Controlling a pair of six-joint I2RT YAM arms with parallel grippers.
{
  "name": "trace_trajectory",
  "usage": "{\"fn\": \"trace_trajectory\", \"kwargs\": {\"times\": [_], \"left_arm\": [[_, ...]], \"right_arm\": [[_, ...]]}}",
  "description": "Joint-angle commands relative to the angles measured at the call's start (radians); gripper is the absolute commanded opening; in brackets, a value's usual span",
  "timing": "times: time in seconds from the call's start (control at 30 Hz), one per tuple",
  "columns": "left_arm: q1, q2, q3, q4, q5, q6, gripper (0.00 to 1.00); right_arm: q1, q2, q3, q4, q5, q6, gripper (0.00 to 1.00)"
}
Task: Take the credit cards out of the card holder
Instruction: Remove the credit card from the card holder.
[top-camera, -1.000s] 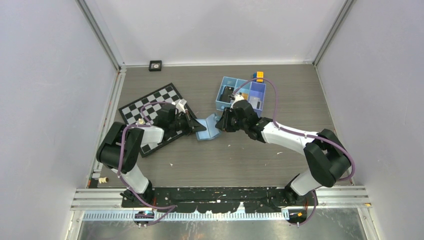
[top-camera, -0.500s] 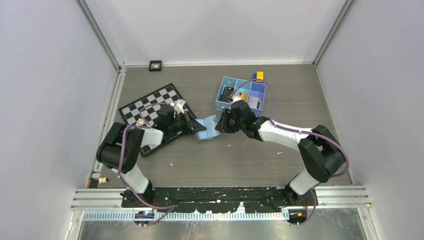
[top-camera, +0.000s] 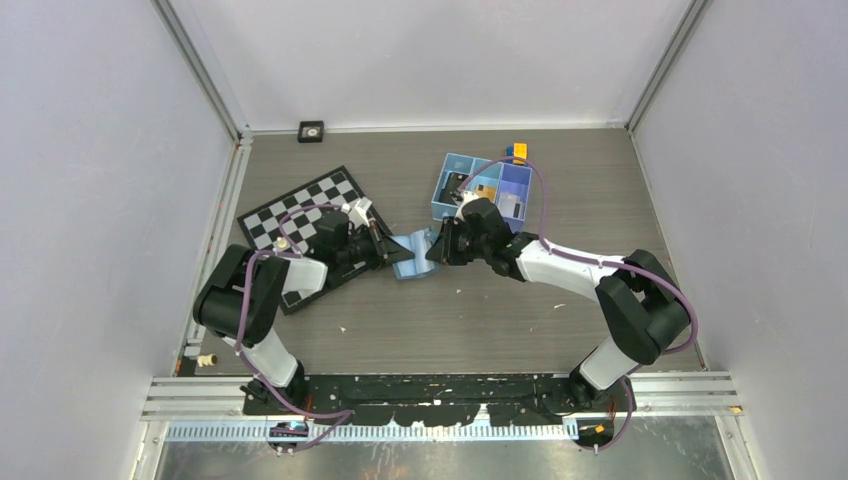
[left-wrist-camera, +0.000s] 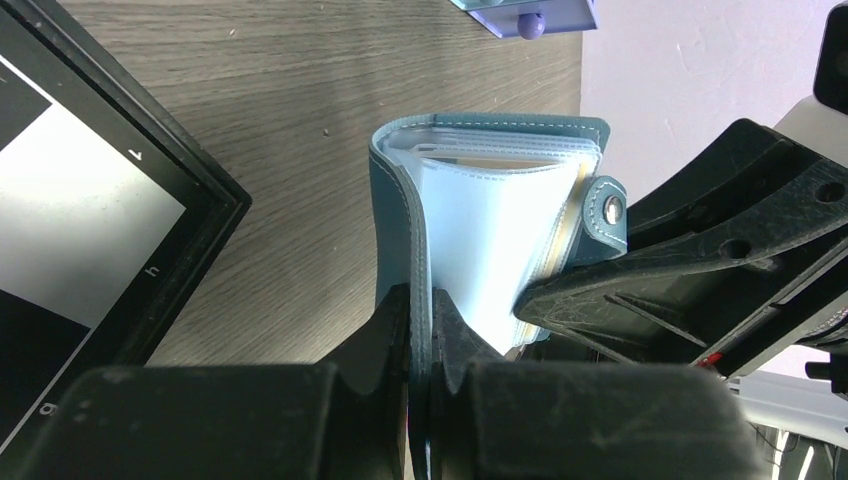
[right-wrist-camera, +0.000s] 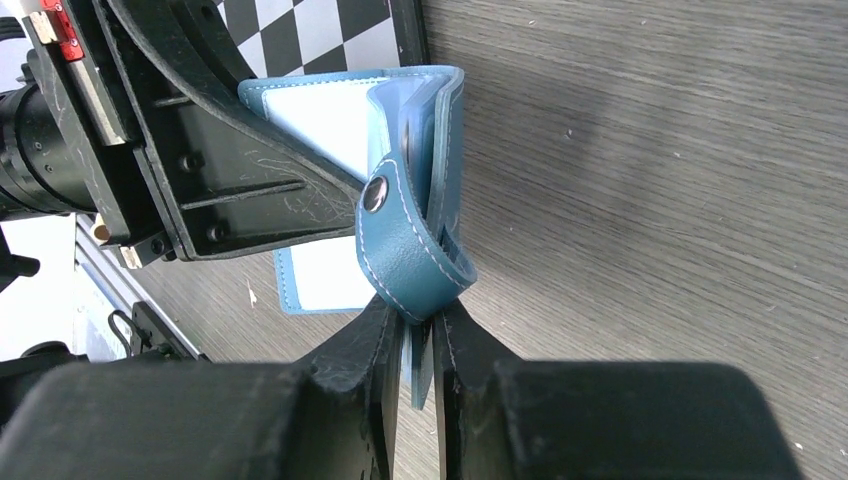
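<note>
1. Desk (top-camera: 480, 320): grey wood-grain top, with both of your arms reaching in from the near edge.

2. Chessboard (top-camera: 300, 212): black-framed and lying flat toward the left edge. Your left arm lies across its near-right part.

3. Three-compartment tray (top-camera: 515, 180): light blue, set near the far edge, right of centre. There is a small dark piece in its left compartment and a pale one in its right. Both are too small to name.

4. Left gripper (left-wrist-camera: 418, 300): nearly closed, its fingers pinching one cover panel of the card holder along the edge.

5. Right gripper (right-wrist-camera: 418, 320): also nearly closed. It clamps the opposite cover panel, with the foot of the strap caught between the same fingers.

6. Card holder (left-wrist-camera: 490, 240): light-blue wallet, just left of the desk's centre, between the chessboard and the tray. It is held half open between your two grippers, which face each other. Whether its lower edge touches the desk cannot be told.

7. Sleeves (left-wrist-camera: 500, 155): a stack of clear pockets inside the card holder, fanned slightly. A tan edge shows among them, but whether it is a card cannot be told.

8. Strap (right-wrist-camera: 400, 250): darker blue with white stitching, curled into a loop and unfastened.

9. Yellow-and-blue block (top-camera: 517, 152): just beside the tray's far wall.

10. Small black square object (top-camera: 311, 131): at the far edge, near the far-left corner.

11. Snap stud (left-wrist-camera: 611, 209): metal, on the end of the strap.
</note>
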Motion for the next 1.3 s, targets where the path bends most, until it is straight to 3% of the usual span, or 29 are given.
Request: {"fn": "trace_trajectory", "kwargs": {"times": [0.0, 0.33, 0.47, 0.63, 0.77, 0.83, 1.27], "left_arm": [[-0.037, -0.061, 0.007, 0.157, 0.101, -0.013, 0.00], [-0.039, -0.011, -0.004, 0.317, 0.148, -0.103, 0.00], [-0.038, -0.022, -0.003, 0.252, 0.126, -0.075, 0.05], [-0.035, -0.070, 0.002, 0.092, 0.054, -0.006, 0.45], [-0.033, -0.091, 0.004, 0.030, 0.037, 0.020, 0.68], [-0.033, -0.083, 0.006, 0.030, 0.038, 0.019, 0.73], [-0.036, -0.069, 0.054, -0.151, -0.019, 0.090, 0.71]], "right_arm": [[0.006, 0.020, 0.032, 0.028, -0.048, 0.005, 0.19], [0.006, 0.060, 0.062, -0.011, -0.041, 0.006, 0.25], [0.006, 0.056, 0.061, -0.016, -0.027, 0.007, 0.14], [0.005, 0.033, 0.047, 0.000, -0.026, 0.008, 0.10], [0.006, 0.035, 0.045, 0.011, -0.044, 0.010, 0.09], [0.006, 0.033, 0.040, 0.025, -0.062, 0.012, 0.09], [0.005, -0.021, -0.027, 0.182, -0.189, 0.039, 0.10]]}}
